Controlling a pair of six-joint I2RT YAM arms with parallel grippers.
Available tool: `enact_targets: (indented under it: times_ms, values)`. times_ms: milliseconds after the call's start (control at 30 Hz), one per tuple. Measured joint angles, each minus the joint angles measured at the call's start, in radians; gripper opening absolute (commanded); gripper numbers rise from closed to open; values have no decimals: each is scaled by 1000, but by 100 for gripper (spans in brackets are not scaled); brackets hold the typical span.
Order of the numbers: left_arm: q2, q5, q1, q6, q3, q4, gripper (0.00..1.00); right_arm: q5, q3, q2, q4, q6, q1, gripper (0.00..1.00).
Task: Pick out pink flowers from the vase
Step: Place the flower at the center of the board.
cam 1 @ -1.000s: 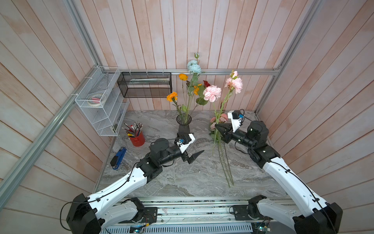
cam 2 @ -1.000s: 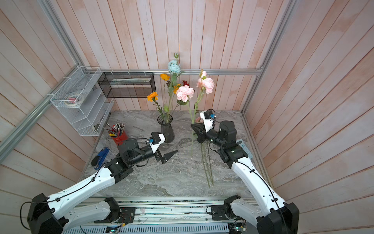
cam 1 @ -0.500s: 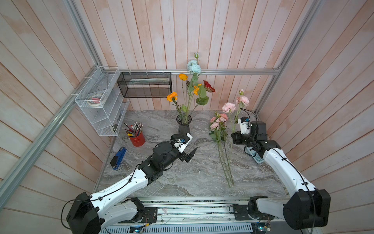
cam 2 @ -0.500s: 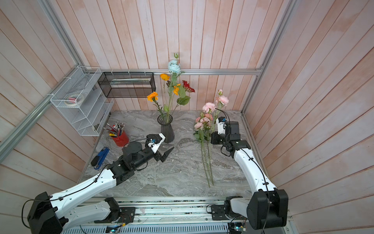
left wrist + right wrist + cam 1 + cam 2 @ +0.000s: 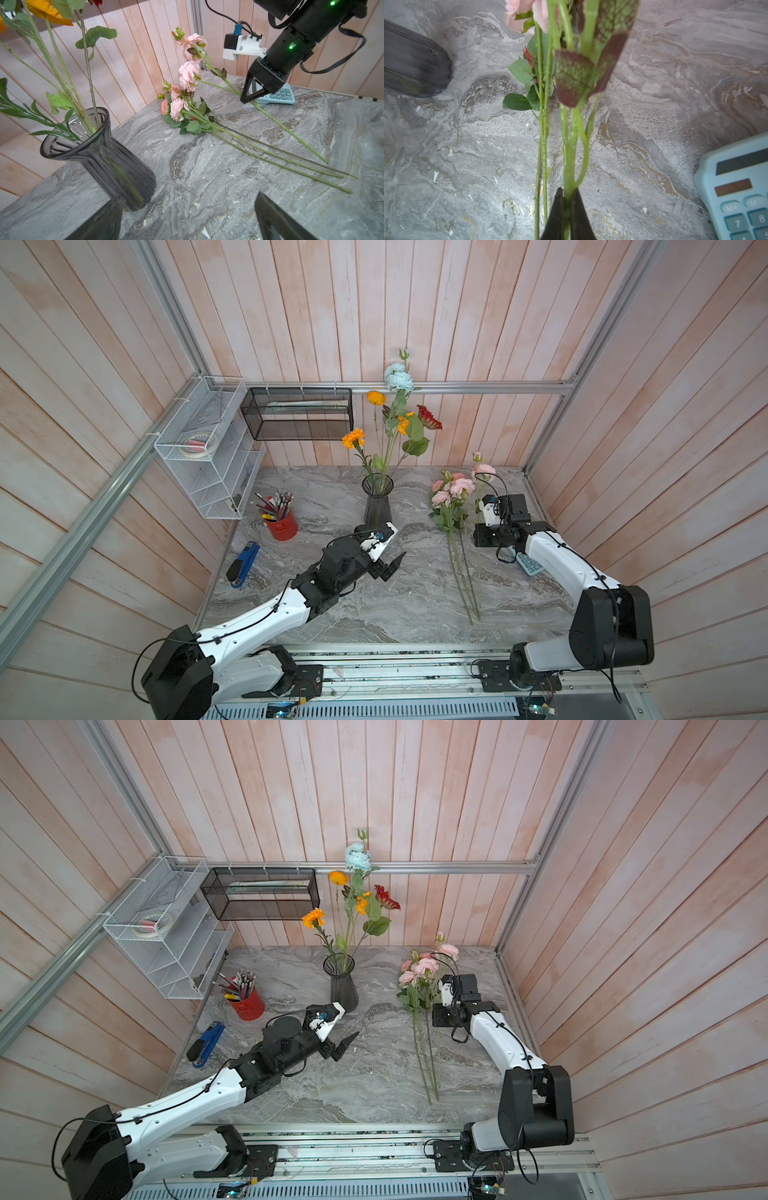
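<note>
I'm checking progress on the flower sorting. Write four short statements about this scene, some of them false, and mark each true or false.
1. The right gripper is shut on a pink flower by its stem. True.
2. The left gripper grips the vase. False: it is open and empty, beside the vase.
3. A pink flower stands in the vase. False: it holds only a blue bloom, orange blooms and a red bloom.
4. Other pink flowers lie on the table. True.

Frame edges crop the calculator [image 5: 741, 187] and the blurred vase [image 5: 411, 62].
</note>
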Motion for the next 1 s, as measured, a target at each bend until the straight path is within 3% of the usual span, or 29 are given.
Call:
enact_targets:
  times_ms: [433, 1000]
  values:
    - [77, 5, 0, -9, -5, 46, 100, -41, -11, 92, 47, -15, 0, 0]
    - [109, 31, 0, -8, -12, 66, 100, 62, 2, 270, 45, -29, 31, 1]
